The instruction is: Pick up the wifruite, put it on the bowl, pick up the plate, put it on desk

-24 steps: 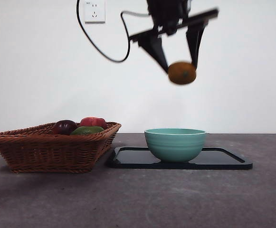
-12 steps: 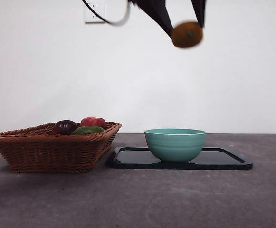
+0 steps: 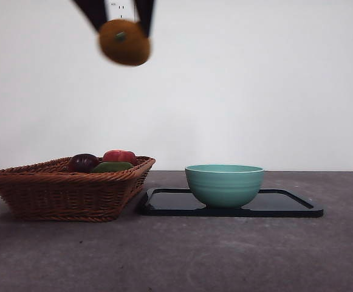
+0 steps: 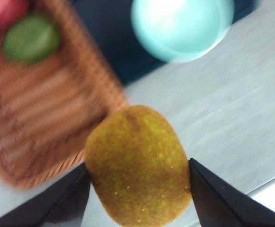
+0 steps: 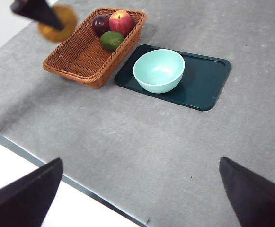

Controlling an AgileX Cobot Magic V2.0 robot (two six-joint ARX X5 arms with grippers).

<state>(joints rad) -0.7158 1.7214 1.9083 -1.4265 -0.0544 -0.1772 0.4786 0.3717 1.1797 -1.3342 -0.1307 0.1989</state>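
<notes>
Left gripper (image 3: 120,24) clenched on the wifruite (image 3: 124,42), held high in the air above the basket (image 3: 67,188), well apart from the bowl (image 3: 224,185) on its tray (image 3: 285,205), right gripper (image 5: 142,189) released, raised over the desk (image 5: 128,142)

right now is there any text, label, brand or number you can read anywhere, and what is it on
No text can be read.
wall socket plate: a few tiny dark marks, too small to read, mostly hidden behind the left gripper holding the wifruite.
bowl, tray, basket, desk: no print or label visible.
</notes>
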